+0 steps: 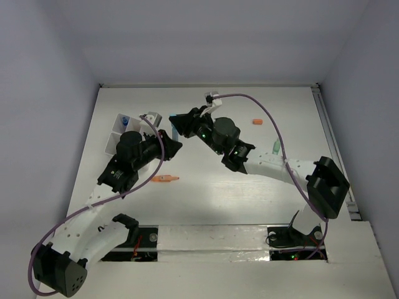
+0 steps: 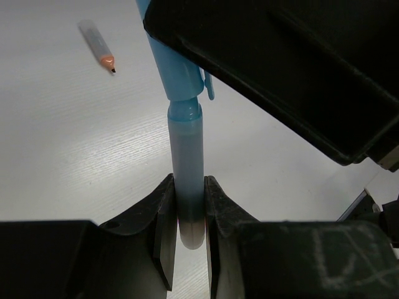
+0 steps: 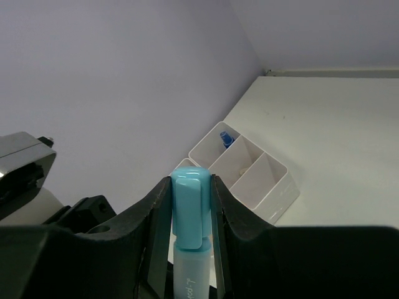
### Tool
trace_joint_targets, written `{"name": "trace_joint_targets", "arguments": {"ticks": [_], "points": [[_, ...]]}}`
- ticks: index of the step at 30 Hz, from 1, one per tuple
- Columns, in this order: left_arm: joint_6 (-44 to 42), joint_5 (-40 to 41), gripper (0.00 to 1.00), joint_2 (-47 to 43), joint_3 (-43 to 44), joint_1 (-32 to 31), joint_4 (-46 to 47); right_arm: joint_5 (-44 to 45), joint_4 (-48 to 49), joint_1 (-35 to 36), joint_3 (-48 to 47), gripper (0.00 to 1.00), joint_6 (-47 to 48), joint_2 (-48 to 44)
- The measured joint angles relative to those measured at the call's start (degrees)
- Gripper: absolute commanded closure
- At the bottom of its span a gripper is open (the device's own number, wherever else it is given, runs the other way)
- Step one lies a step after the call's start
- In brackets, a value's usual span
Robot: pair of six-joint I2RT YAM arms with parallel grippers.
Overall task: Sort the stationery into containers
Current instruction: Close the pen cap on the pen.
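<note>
Left gripper point(image 2: 189, 215) pinches the blue pen point(image 2: 186, 137) by its barrel end, right gripper point(image 3: 192, 202) its cap; overhead it is mostly hidden. White box point(image 3: 277, 187) lies beyond the right gripper, plainest from that wrist.

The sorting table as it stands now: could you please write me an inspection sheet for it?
Surface: white table, no marks seen.
Job's things: blue pen held between both grippers; white divided box at the far left, with a small blue item in one compartment; orange pen, small orange piece and green piece lying loose on the table.
Clutter: nothing seen.
Grippers: left gripper shut on the pen's barrel; right gripper shut on its cap.
Cables: purple cables loop along each arm.
Surroundings: plain pale walls on three sides.
</note>
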State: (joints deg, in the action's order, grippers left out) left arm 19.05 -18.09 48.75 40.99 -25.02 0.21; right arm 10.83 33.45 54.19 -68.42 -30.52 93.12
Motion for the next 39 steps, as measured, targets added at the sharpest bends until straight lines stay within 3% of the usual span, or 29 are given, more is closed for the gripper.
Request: {"name": "trace_joint_targets", "arguments": {"ticks": [26,32,35,36,39], "points": [[-0.8,0.7,1.0,-4.3,0.0,-0.2,-2.5,1.2,7.2,2.3,6.4,0.77,-7.0,-2.2],[-1.5,0.0,1.0,-4.3,0.0,-0.5,-3.0,1.5,4.0,2.5,6.7,0.85,-6.9,-4.0],[-1.7,-0.3,1.0,-4.3,0.0,-0.7,-3.2,1.4,2.3,2.5,6.8,0.93,-6.7,-4.7],[-1.7,-0.4,1.0,-4.3,0.0,-0.7,-3.3,1.4,1.7,2.5,6.8,1.0,-6.7,-4.8],[-1.7,-0.8,1.0,-4.3,0.0,-0.7,-4.2,0.6,0.3,2.5,7.0,1.0,-6.5,-5.1]]}}
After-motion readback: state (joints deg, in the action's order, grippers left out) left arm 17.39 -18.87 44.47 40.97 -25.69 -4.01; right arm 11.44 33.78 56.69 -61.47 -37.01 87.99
